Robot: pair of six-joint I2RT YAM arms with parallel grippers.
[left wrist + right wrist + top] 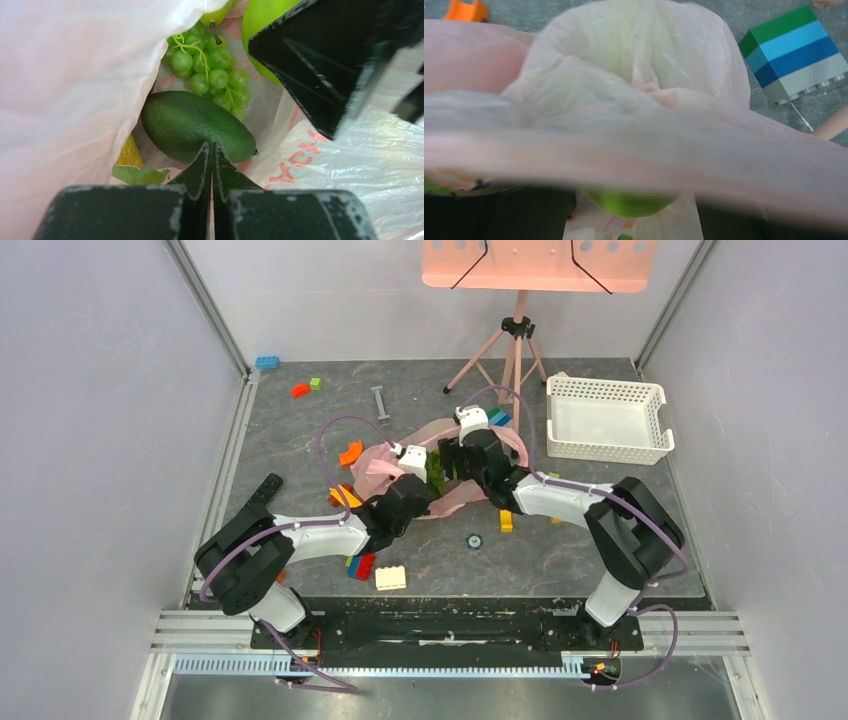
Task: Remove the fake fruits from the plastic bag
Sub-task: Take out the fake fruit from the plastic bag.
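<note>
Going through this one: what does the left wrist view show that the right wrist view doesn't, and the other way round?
Left wrist only: the inside of the plastic bag, with the avocado, the green grapes, a yellow sliver that is likely the lemon, and the shut left pincer right before the avocado. Right wrist only: the bag's outside, close and blurred, with a striped block stack and an orange piece on the table beyond it. Both: the bag itself and a round green fruit, probably the green apple.
</note>
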